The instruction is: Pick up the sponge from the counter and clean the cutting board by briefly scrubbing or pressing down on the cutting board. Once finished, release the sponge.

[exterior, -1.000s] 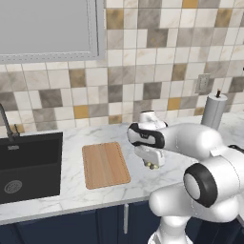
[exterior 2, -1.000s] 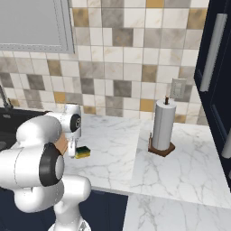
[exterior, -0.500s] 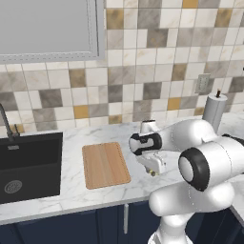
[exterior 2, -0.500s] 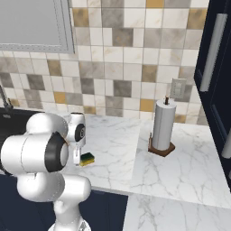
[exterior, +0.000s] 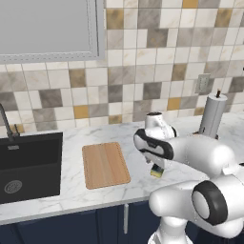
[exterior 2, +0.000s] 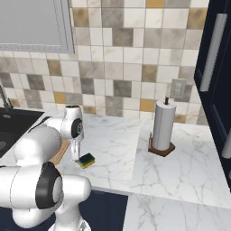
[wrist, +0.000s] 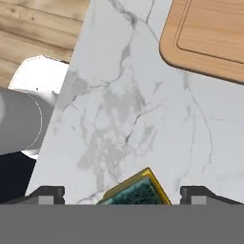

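Left base view. A light tan wooden rectangular cutting board (exterior: 105, 165) lies on the white marble-look counter (exterior: 62, 190), right of the black sink basin (exterior: 29, 166). The white arm's gripper (exterior: 158, 167) points down over a small yellow-and-green sponge (exterior: 157, 172), right of the board.

Yellow sponge (exterior 2: 86, 159) with green scrub face up, flat on white marble counter (exterior 2: 117, 149), apart from bare tan cutting board (exterior: 105, 165)

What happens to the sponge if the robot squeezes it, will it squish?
Probably yes: the sponge looks like soft yellow foam under a green scrub layer, so it should give. It's small, likely light. Lying flat on the counter, it shouldn't roll.
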